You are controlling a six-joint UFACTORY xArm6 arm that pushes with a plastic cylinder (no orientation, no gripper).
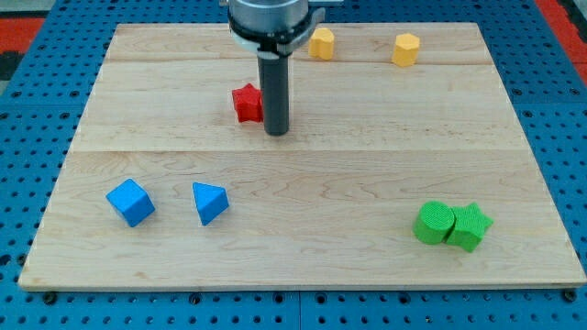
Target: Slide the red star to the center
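The red star [246, 104] lies on the wooden board [303, 266], a little above and left of the board's middle. My tip [277, 132] rests on the board just right of and slightly below the red star, and the rod hides the star's right edge. I cannot tell whether the rod touches the star.
A yellow block [321, 43] and a yellow hexagonal block [406, 49] sit near the view's top. A blue cube [129, 202] and a blue triangular block [209, 202] sit at lower left. A green cylinder [432, 223] touches a green star [470, 225] at lower right.
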